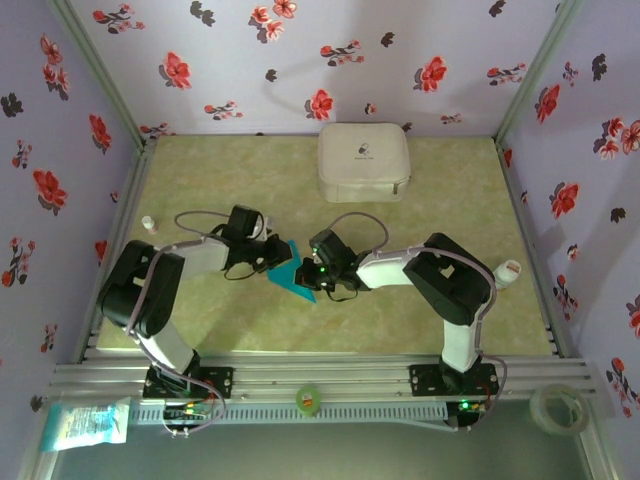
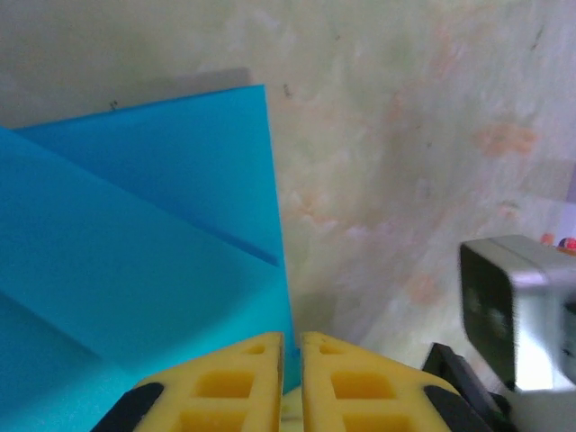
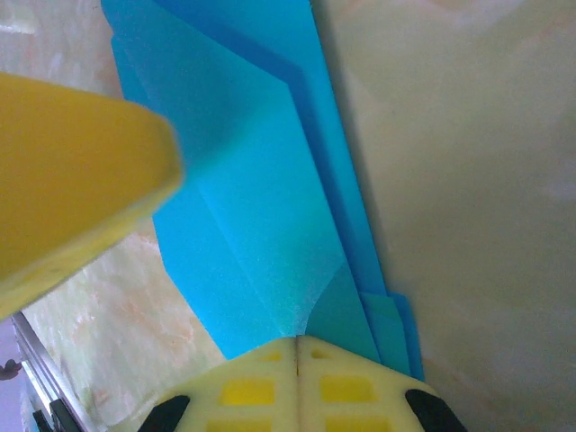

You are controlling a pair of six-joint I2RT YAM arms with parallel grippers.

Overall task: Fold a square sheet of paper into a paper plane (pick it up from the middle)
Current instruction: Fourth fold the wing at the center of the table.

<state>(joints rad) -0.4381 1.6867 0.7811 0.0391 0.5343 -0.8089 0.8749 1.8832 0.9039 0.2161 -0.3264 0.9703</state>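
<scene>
Paper plane, part-folded, pinched in closed jaws of right gripper; layers should lie aligned.

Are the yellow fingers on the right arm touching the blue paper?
Touching. The right wrist view shows the right gripper shut on the blue paper, whose folded end runs straight into the seam between its yellow fingers.
</scene>
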